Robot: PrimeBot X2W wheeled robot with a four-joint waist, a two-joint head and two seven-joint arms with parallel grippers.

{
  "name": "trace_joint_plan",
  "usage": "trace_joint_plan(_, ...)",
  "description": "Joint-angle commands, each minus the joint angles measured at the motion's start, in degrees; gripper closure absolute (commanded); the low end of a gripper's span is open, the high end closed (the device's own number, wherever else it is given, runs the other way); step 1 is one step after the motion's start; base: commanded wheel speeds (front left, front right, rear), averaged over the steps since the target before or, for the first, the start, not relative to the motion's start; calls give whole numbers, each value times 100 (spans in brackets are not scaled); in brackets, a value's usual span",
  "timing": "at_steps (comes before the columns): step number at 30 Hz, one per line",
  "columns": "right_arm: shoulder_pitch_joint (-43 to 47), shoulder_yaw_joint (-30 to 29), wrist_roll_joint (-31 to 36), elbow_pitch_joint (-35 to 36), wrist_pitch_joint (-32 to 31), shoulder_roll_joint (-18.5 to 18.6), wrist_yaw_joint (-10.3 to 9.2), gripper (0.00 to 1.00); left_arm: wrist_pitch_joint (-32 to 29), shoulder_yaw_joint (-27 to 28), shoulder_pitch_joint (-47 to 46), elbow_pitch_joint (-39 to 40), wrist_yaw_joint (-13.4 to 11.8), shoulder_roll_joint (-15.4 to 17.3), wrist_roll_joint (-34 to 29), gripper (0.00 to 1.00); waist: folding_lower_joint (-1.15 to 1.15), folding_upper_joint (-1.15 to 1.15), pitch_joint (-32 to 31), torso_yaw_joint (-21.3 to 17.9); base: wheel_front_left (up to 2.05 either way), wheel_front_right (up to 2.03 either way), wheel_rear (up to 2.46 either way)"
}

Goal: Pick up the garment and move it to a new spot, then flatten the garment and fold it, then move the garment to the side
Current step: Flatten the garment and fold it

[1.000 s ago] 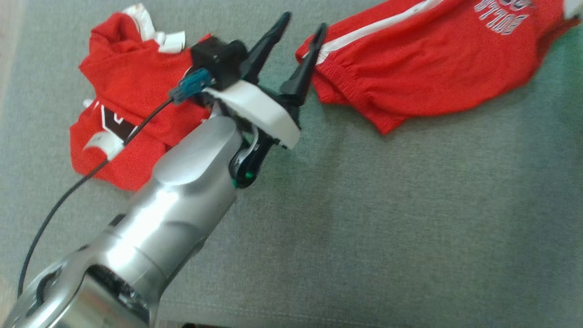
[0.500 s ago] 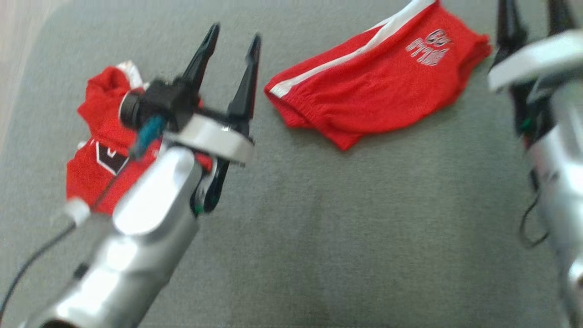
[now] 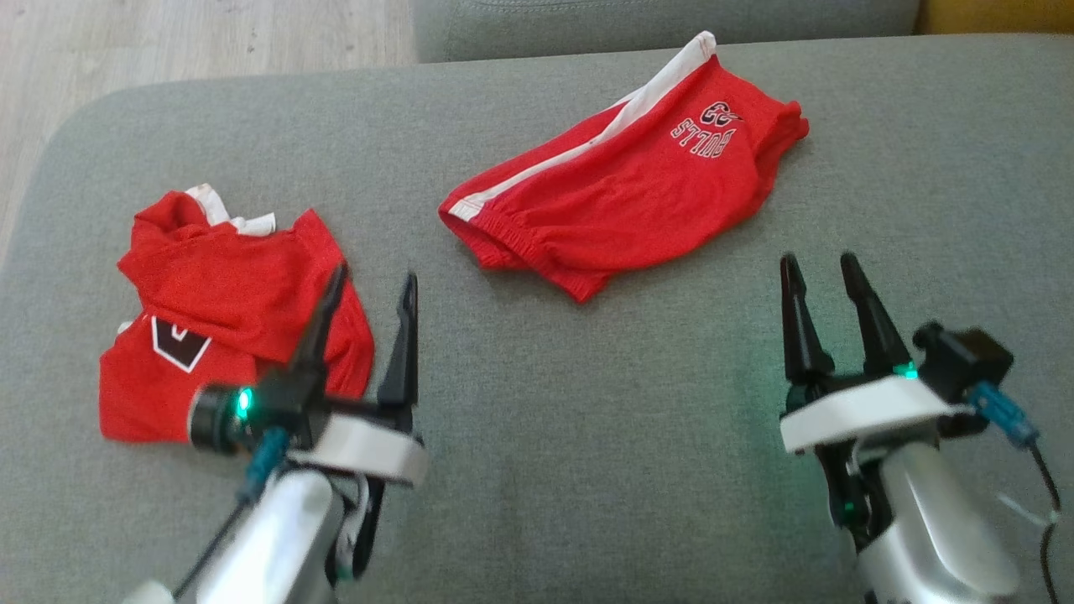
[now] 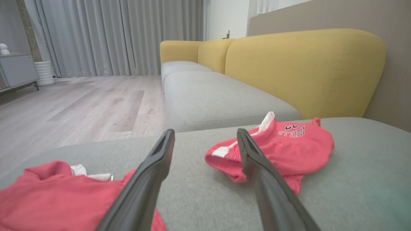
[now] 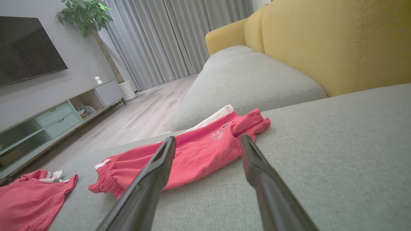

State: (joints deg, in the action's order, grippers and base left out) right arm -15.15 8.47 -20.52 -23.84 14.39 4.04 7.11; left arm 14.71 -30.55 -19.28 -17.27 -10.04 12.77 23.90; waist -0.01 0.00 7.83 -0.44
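Red fabric lies in two heaps on the grey sofa cushion (image 3: 587, 436). Farthest left is a jersey (image 3: 226, 285), crumpled, with its white-trimmed collar bunched up and a fold lying over the dark emblem. Nothing about it is flat, but I judge the shorts the garment to be picked up, though the pictures cannot settle that. The left jaws stand at the jersey's near right corner, apart and empty, tips pointing away from the robot. This reads as a ready pose beside the cloth, not a grasp.

Right of centre, well apart from the jersey, are the shorts (image 3: 638, 193). They look doubled over and fairly flat, with the white side stripe and lettering facing up. Bare cushion spreads in front of them, which leaves room to lay something out.

The right jaws hover on the near side of the shorts over bare cushion, likewise apart and holding nothing. Both arms sit low and level, probably poised before a reach.
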Motion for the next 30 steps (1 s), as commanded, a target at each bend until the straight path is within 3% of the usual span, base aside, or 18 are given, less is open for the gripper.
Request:
trace_joint_plan(1, -65, 80, 68, 282, 61, -82, 37, 0, 29, 263, -88, 215, 34, 80, -72, 0, 1, 0, -10, 1, 0, 0, 0)
trace_joint_plan(9, -273, -157, 270, 472, -226, -109, 37, 0, 29, 401, -6, 272, 257, -167, -302, 0, 1, 0, 240, 178, 0, 0, 0)
trace_joint_plan(14, -1130, -793, 582, 260, -864, -111, 37, 0, 29, 457, -157, 240, 435, -303, -428, 0, 1, 0, 627, 447, 0, 0, 0)
trace_joint_plan(22, -2810, -2293, 1823, -1166, -2039, 129, 37, 0, 29, 583, -377, 135, 694, -537, -585, 0, 1, 0, 1209, 947, 0, 0, 0)
trace_joint_plan(30, -3784, -3441, 3107, -2473, -2288, 465, 37, 0, 29, 738, -567, 68, 874, -738, -748, 0, 1, 0, 1550, 1309, 0, 0, 0)
